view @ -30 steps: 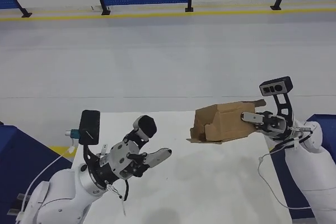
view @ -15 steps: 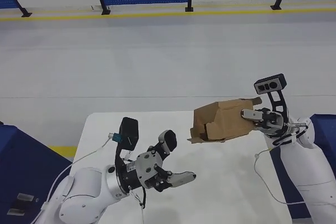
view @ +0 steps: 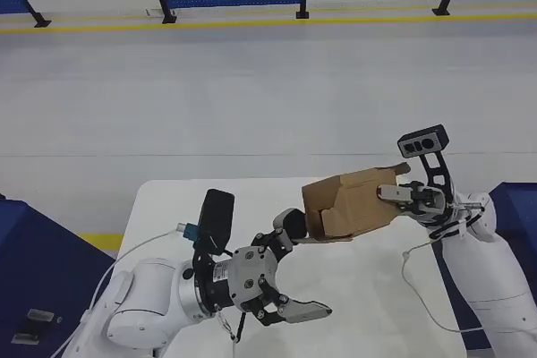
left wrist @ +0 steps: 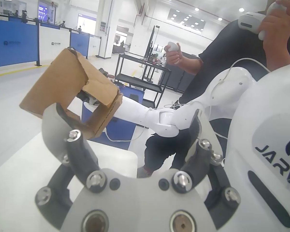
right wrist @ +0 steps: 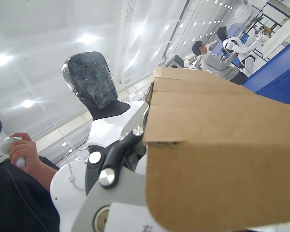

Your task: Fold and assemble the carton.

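A brown carton [view: 349, 204], partly folded with one end open, hangs above the right part of the white table [view: 376, 295]. My right gripper [view: 396, 192] is shut on its right end. In the right wrist view the carton [right wrist: 207, 134] covers that gripper's tips beside one finger [right wrist: 125, 150]. My left gripper [view: 297, 267] stands open at the carton's open left end, one finger [view: 291, 224] right at the cardboard edge. In the left wrist view the carton [left wrist: 70, 80] sits just past one finger [left wrist: 54, 119] of the open left gripper [left wrist: 125, 124]; whether they touch is unclear.
Blue barriers stand beside the table at the left [view: 18, 259] and right [view: 528, 201]. A white cable [view: 421, 277] trails from the right arm over the table's right edge. A person holding controllers [left wrist: 172, 49] sits behind the robot.
My left arm has swung right and slightly back across the table, its open gripper turning toward the carton's open end. The right gripper has carried the carton slightly left.
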Controlling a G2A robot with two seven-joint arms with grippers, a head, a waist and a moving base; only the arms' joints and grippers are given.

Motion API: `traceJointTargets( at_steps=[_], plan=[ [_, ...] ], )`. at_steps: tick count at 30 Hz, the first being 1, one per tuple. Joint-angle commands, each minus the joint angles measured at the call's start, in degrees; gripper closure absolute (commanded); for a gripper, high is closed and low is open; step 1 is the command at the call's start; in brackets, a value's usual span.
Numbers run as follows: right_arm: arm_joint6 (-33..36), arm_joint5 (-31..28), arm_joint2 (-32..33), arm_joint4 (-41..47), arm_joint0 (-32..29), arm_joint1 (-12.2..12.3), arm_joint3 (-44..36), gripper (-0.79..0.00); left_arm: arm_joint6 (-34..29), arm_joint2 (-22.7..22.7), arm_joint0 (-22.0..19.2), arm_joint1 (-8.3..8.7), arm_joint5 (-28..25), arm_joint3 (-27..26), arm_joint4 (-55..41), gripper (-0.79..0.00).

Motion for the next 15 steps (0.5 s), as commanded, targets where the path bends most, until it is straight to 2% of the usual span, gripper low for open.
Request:
traceJointTargets(
  at_steps=[1, 15],
  plan=[
    [0.08, 0.12, 0.03, -0.16, -0.19, -0.1, -0.09, 0.0, -0.03, 0.09, -0.12, -0.03, -0.34, 0.1, -0.41, -0.785],
    [0.64, 0.6, -0.18, -0.9, -1.06, -0.86, -1.63, 0.0, -2.88, 2.43, -3.43, -0.56, 1.35, 3.27, -6.66, -0.785]
  ],
)
